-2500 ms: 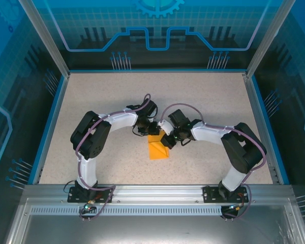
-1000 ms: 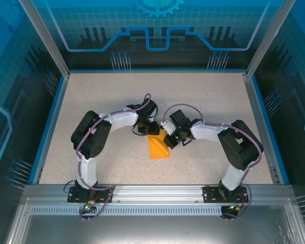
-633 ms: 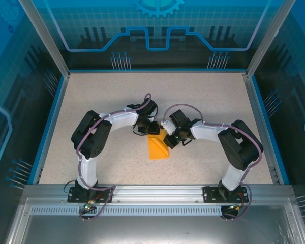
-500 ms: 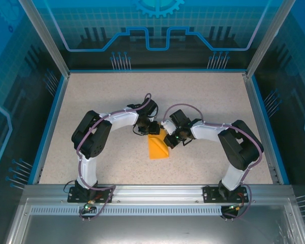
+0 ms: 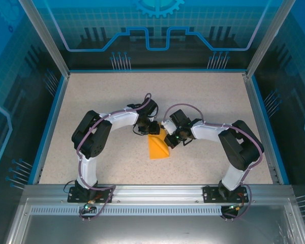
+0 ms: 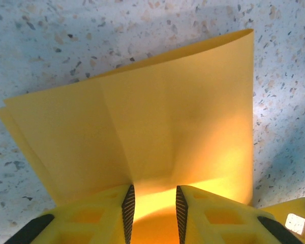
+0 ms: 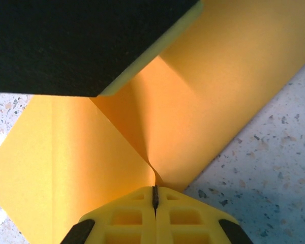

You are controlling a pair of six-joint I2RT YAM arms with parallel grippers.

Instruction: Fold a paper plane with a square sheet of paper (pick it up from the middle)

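The square sheet of paper (image 5: 157, 148) lies partly folded at mid-table, orange-yellow with a raised flap. My left gripper (image 5: 153, 128) stands at its far edge. In the left wrist view its jaws (image 6: 152, 189) are apart, with the creased sheet (image 6: 157, 117) running up into the gap between them. My right gripper (image 5: 169, 139) is at the sheet's right edge. In the right wrist view it (image 7: 155, 189) is shut, pinching a ridge of the paper (image 7: 81, 152) that rises to its tips. The left gripper's dark finger (image 7: 66, 40) rests over the sheet's far part.
A speckled beige tabletop (image 5: 101, 101) spreads around the paper, bounded by a blue rim (image 5: 51, 122) and clear walls. Both arms arch inward from their bases at the near metal rail (image 5: 157, 192).
Compared with the oldest frame, the right arm has drawn slightly inward and the paper's right flap has come up, so the sheet looks narrower. Over the last second almost nothing moves.
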